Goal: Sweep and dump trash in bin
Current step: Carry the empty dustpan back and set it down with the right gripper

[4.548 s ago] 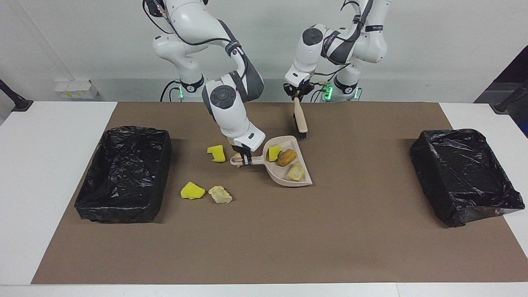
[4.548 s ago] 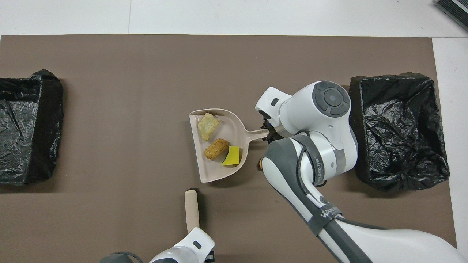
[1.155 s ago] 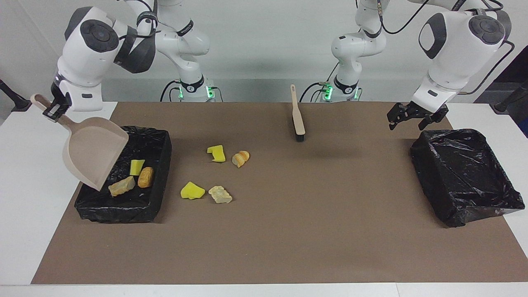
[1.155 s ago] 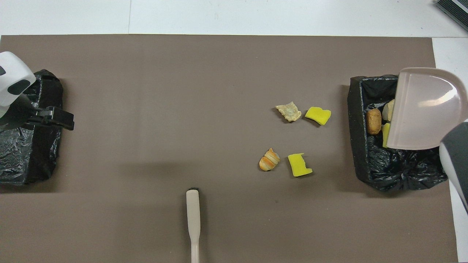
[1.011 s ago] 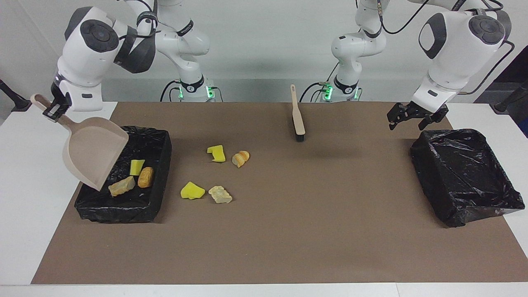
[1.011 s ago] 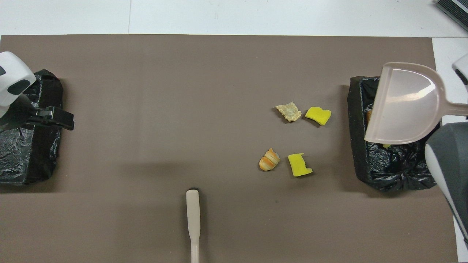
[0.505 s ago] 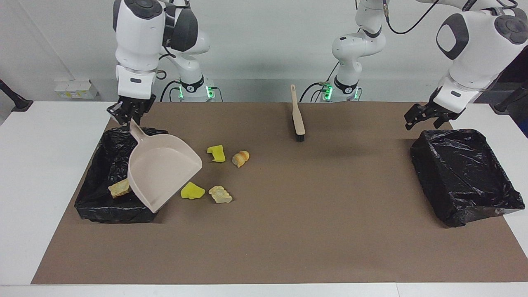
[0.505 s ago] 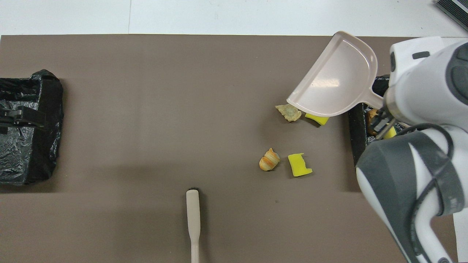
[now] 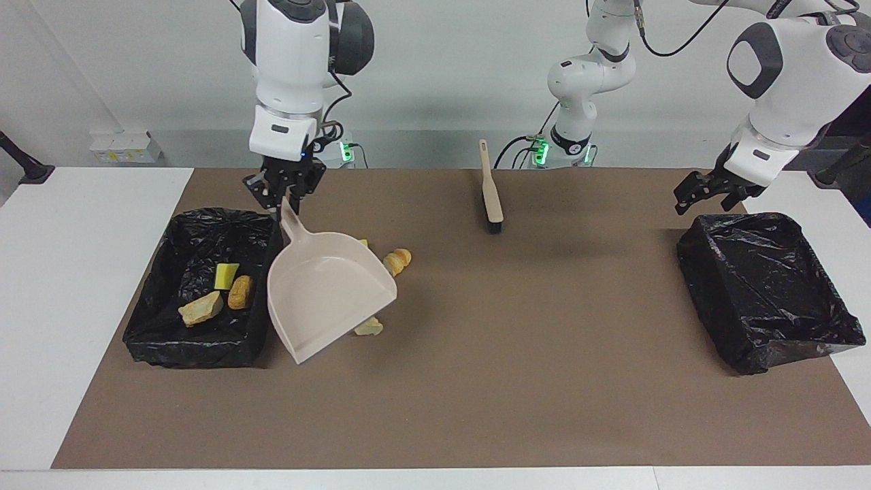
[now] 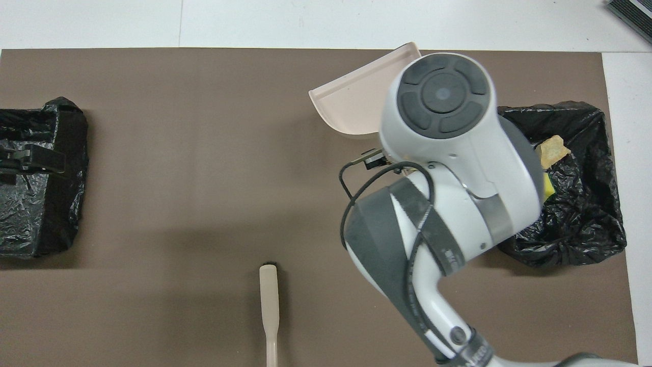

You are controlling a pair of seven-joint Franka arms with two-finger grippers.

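Beige dustpan [image 9: 326,289], black-lined bins [image 9: 197,340], yellow and golden-brown trash [image 9: 224,275], brown mat [image 9: 476,381]

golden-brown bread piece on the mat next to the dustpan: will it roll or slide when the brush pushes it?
The golden-brown bread piece looks rounded and lumpy, so it would probably tumble rather than slide cleanly. It seems small and porous, likely light, so a brush stroke may flick it past the dustpan.

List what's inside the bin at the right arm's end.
Three scraps lie in the black-lined bin: a yellow sponge chunk, a brown bread piece, a beige lump. The raised dustpan hides none.
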